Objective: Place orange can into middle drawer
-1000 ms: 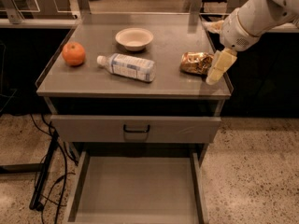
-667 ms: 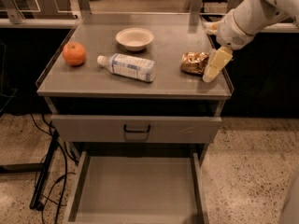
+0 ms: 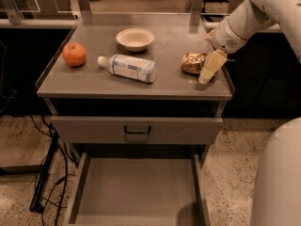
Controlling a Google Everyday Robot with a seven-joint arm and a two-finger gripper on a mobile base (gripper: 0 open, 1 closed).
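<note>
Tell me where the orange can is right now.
In the camera view the orange can sits on the cabinet top near its right front corner, right of the plastic bottle, with the gripper close at its right side.

Dim, warm overhead light puts a dull sheen on the tabletop (image 3: pixel 96 81), where my end effector (image 3: pixel 205 73) hangs near the right edge, and deep shadow fills the space beneath.
</note>
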